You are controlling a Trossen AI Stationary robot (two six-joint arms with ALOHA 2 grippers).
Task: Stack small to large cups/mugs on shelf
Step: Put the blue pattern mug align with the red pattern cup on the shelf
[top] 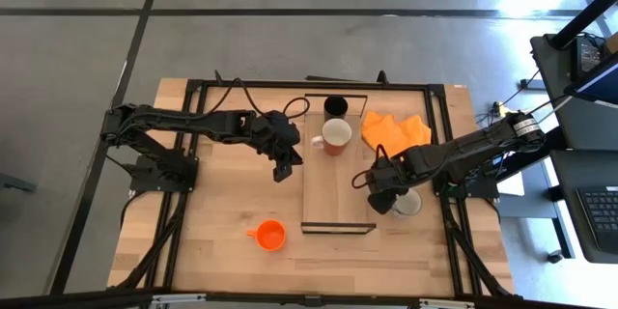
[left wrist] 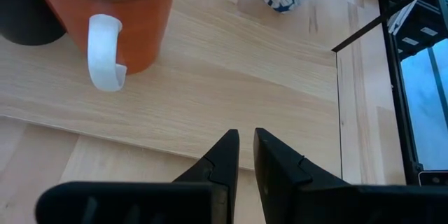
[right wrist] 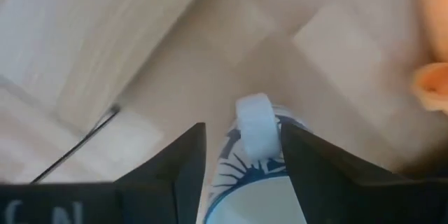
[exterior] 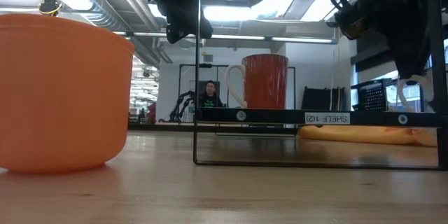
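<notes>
The shelf (top: 336, 188), a long light-wood board in a black frame, lies mid-table. At its far end stand a black tumbler (top: 335, 106) and a red-orange mug with white inside and white handle (top: 335, 136) (left wrist: 105, 14). A white mug with a blue pattern (top: 409, 203) (right wrist: 245, 175) is held above the table right of the shelf. An orange cup (top: 270, 236) (exterior: 63, 91) stands near the table's near edge. My right gripper (top: 386, 198) (right wrist: 241, 154) is part open, its fingers on either side of the patterned mug's handle. My left gripper (top: 283, 166) (left wrist: 246, 150) is shut above the shelf's left edge, holding nothing. My right gripper holds the patterned mug from above, with the white handle (right wrist: 257, 126) between its fingers. The mug is off the table.
An orange cloth (top: 394, 130) (exterior: 364, 134) lies crumpled on the table right of the shelf's far end. The near half of the shelf board is bare. Black frame rails (top: 444, 135) run along the table's sides. A person shows far off in the room (exterior: 208, 94).
</notes>
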